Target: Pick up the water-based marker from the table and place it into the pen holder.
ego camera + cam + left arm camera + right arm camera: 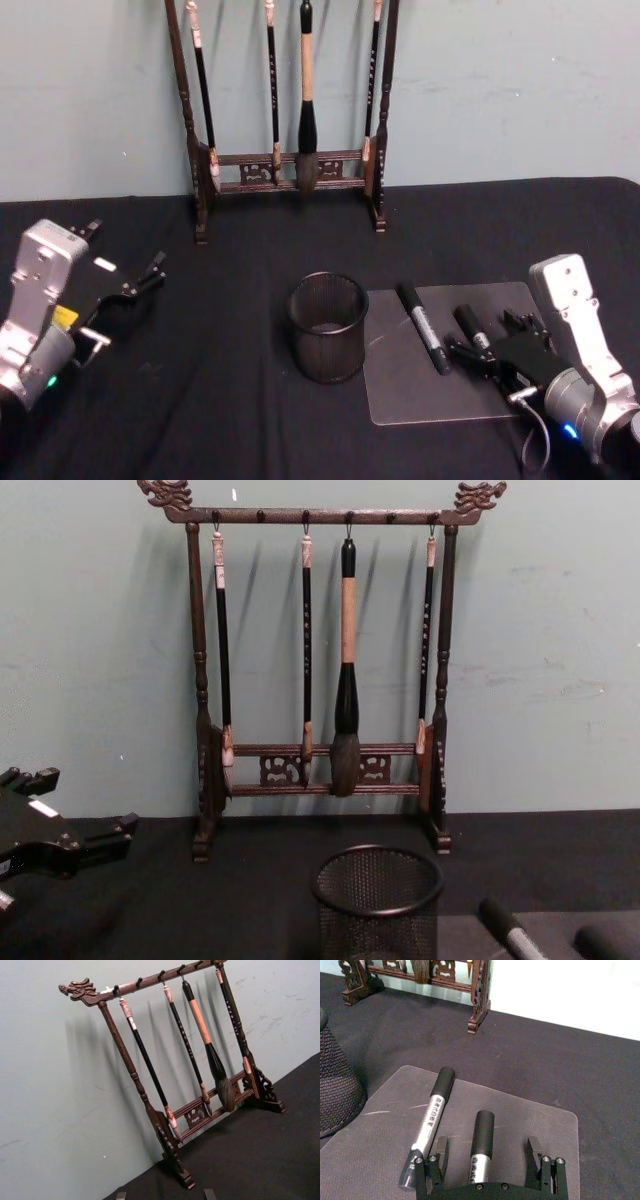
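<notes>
Grey mat (400, 395) toward the table's (200, 410) front right carries the water-based marker (483, 1132). The right gripper (487, 1147) straddles it, jaws wide, gripping nothing. Grasp, lift and drop into the pen holder (328, 350) remain. The left gripper (125, 305) idles open near the left edge.

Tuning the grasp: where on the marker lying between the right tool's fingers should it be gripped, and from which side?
Grip the marker mid-barrel, just below its black cap, coming down from above. It lies flat on the grey mat, lengthwise between the open fingers of the right tool, which can close on its round sides. Mind the second marker close alongside.
</notes>
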Robot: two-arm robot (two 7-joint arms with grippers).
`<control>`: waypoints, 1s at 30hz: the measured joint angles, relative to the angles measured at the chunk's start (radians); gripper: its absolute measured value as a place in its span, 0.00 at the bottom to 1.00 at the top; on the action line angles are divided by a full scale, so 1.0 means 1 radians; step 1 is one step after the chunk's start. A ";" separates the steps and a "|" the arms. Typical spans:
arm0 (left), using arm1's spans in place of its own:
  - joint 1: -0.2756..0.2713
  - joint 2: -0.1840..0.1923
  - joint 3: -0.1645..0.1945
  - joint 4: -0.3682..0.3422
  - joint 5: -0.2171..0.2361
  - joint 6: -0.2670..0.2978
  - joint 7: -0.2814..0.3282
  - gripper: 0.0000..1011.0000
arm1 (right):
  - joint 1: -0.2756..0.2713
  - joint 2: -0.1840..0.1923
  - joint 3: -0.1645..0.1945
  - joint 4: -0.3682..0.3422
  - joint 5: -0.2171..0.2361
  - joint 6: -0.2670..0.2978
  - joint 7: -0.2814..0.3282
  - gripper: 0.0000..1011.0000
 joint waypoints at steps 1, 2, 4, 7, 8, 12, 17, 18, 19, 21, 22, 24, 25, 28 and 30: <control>0.000 0.000 0.000 0.000 0.000 0.000 0.000 0.99 | 0.000 -0.004 0.004 0.001 -0.005 0.002 0.003 0.99; 0.000 0.000 0.000 0.000 0.000 0.000 0.000 0.99 | 0.000 -0.005 0.005 0.001 -0.006 0.003 0.004 0.99; 0.000 0.000 0.000 0.000 0.000 0.000 0.000 0.99 | 0.000 -0.007 0.007 0.002 -0.009 0.004 0.006 0.99; 0.000 0.000 0.000 0.000 0.000 0.000 0.000 0.99 | 0.000 -0.016 0.015 0.007 -0.016 0.004 0.015 0.99; 0.000 0.000 0.000 0.000 0.000 0.000 0.000 0.99 | 0.001 -0.017 0.016 0.008 -0.017 0.004 0.017 0.99; 0.000 0.000 0.000 0.000 0.000 0.000 0.000 0.99 | 0.001 -0.016 0.015 0.008 -0.017 0.004 0.017 0.99; 0.000 0.000 0.000 0.000 0.000 0.000 0.000 0.99 | 0.001 -0.016 0.014 0.007 -0.016 0.004 0.016 0.99; 0.000 0.000 0.000 0.000 0.000 0.000 0.000 0.99 | 0.000 -0.015 0.014 0.007 -0.016 0.004 0.016 0.99; 0.000 0.000 0.000 0.000 0.000 0.000 0.000 0.99 | 0.000 -0.015 0.014 0.007 -0.016 0.004 0.016 0.99; 0.000 0.000 0.000 0.000 0.000 0.000 0.000 0.99 | 0.000 -0.015 0.014 0.007 -0.016 0.004 0.015 0.99; 0.000 0.000 0.000 0.000 0.000 0.000 0.000 0.99 | 0.000 -0.015 0.014 0.007 -0.016 0.004 0.015 0.99; 0.000 0.000 0.000 0.000 0.000 0.000 0.000 0.99 | 0.000 -0.015 0.013 0.006 -0.016 0.004 0.015 0.99; 0.000 0.000 0.000 0.000 0.000 0.000 0.000 0.99 | 0.000 -0.015 0.013 0.006 -0.016 0.004 0.014 0.99; 0.000 0.000 0.000 0.000 0.000 0.000 0.000 0.99 | 0.000 -0.014 0.013 0.006 -0.015 0.004 0.014 0.99; 0.000 0.000 0.000 0.000 0.000 0.000 0.000 0.99 | 0.000 -0.014 0.012 0.006 -0.015 0.004 0.014 0.99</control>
